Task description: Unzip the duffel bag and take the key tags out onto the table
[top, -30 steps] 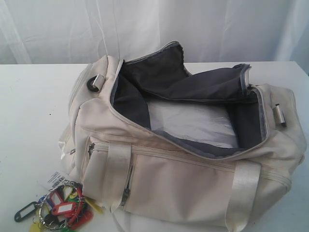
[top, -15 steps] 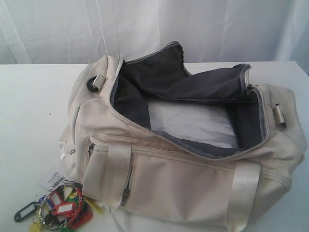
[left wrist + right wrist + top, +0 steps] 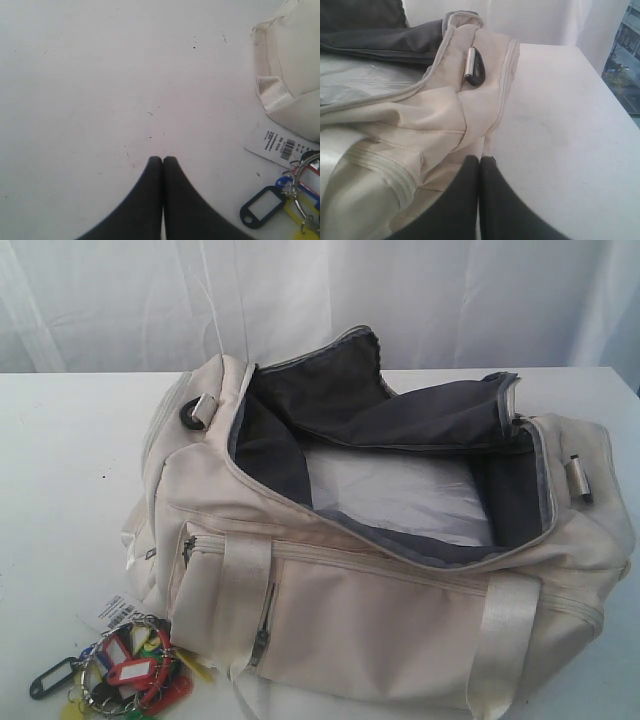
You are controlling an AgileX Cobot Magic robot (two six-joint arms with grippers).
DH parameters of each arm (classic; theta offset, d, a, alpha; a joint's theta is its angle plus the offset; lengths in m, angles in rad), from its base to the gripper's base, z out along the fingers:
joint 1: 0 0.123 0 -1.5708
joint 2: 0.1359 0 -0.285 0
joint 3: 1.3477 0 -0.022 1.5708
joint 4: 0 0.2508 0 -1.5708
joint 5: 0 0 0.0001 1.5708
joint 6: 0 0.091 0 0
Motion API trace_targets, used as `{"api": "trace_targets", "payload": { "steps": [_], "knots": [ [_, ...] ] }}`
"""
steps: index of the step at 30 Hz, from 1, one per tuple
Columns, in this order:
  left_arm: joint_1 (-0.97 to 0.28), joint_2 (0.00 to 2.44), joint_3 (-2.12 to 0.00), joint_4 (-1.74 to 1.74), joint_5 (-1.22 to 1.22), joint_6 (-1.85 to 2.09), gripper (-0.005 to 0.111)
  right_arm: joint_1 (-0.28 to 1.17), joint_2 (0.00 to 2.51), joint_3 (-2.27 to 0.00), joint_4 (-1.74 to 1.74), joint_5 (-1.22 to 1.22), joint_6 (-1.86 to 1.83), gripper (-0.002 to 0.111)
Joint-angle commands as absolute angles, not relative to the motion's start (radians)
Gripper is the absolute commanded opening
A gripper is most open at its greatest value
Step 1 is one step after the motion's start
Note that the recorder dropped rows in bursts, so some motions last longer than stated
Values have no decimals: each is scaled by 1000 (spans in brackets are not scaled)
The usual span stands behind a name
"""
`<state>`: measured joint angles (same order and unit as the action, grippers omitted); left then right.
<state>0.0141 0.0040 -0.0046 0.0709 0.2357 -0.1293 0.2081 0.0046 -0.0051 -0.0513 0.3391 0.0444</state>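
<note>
The cream duffel bag [image 3: 380, 610] lies on the white table [image 3: 60, 460], unzipped, its dark grey lining and a white sheet inside showing. The colourful key tags [image 3: 125, 672] rest on the table by the bag's front left corner, next to a white barcode label [image 3: 110, 612]. In the left wrist view my left gripper [image 3: 162, 159] is shut on nothing above bare table, the key tags [image 3: 287, 207] and bag end [image 3: 295, 65] off to one side. My right gripper [image 3: 480, 158] is shut and empty beside the bag's end [image 3: 445, 125]. Neither gripper shows in the exterior view.
A black and metal strap fitting [image 3: 475, 66] sits on the bag's end near the right gripper. White curtains [image 3: 320, 295] hang behind the table. The table's far edge and a window [image 3: 627, 60] appear in the right wrist view.
</note>
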Motion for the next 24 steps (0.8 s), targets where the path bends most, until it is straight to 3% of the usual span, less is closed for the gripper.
{"api": "trace_targets", "payload": {
  "steps": [1, 15, 24],
  "knots": [
    [9, 0, 0, 64, 232, -136, 0, 199, 0, 0, -68, 324, 50, 0],
    [9, 0, 0, 64, 229, -136, 0, 117, 0, 0, -68, 324, 50, 0],
    [9, 0, 0, 64, 229, -136, 0, 148, 0, 0, -56, 324, 50, 0]
  ]
}}
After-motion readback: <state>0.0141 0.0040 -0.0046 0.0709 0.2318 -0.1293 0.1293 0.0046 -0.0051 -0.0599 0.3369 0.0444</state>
